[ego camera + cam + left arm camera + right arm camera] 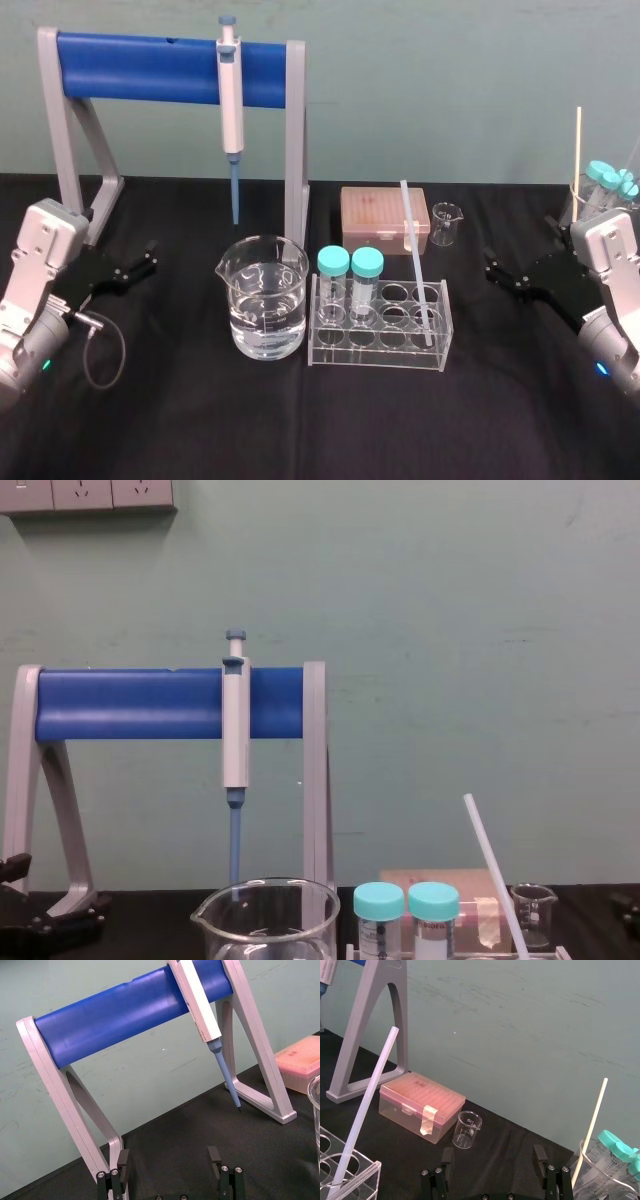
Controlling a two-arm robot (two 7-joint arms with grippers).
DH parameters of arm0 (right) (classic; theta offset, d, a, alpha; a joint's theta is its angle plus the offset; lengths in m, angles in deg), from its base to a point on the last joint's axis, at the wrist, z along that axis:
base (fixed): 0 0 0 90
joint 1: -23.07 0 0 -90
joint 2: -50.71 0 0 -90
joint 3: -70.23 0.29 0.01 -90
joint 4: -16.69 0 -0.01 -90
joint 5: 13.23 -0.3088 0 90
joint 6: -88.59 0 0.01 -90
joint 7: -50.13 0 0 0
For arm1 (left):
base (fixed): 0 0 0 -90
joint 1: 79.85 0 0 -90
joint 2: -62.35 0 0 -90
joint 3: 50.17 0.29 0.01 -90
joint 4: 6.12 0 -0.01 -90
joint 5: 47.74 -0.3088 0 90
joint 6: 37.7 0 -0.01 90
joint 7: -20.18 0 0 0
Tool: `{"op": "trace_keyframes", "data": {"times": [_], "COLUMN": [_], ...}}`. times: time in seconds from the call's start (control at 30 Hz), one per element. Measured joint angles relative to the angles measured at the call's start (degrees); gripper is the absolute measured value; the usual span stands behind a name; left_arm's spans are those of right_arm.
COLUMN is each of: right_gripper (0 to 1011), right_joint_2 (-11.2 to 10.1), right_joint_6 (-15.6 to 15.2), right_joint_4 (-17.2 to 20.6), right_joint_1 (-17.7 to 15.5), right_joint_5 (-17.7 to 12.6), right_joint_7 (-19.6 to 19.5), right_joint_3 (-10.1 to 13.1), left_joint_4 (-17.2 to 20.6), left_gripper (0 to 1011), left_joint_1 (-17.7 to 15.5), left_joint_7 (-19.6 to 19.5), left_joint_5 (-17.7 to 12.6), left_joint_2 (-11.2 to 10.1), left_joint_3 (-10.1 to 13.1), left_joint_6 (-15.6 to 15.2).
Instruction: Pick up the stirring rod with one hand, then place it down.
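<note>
The stirring rod (418, 262) is a thin white translucent stick. It leans in a hole of the clear test tube rack (380, 340) at mid-table, its top tilted back toward the pink box; it also appears as the rod (365, 1110) and the rod (494, 875). My right gripper (492, 265) rests low at the right, a good way from the rod, open and holding nothing; the right wrist view shows the same gripper (493, 1155) with its fingers spread. My left gripper (150, 256) sits at the left edge near the stand, open and holding nothing, as the left gripper (168, 1157) also shows.
A beaker of water (263, 297) stands left of the rack, which holds two teal-capped tubes (350, 270). Behind are a pink tip box (384, 217), a tiny beaker (447, 222) and a pipette (231, 100) hanging on the blue-barred stand (170, 68). A beaker with a cream stick (577, 150) stands far right.
</note>
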Motion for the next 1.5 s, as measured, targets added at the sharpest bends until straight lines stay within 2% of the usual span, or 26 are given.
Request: {"op": "trace_keyframes", "data": {"times": [1.5], "right_gripper": [1000], "right_joint_2": [0.00], "right_joint_6": [0.00], "right_joint_4": [0.00], "right_joint_1": [0.00], "right_joint_5": [0.00], "right_joint_7": [0.00], "right_joint_3": [0.00], "left_joint_4": [0.00], "left_gripper": [1000], "left_joint_1": [0.00], "left_joint_7": [0.00], "left_joint_5": [0.00], "left_joint_2": [0.00], "left_joint_3": [0.00], "left_joint_6": [0.00]}}
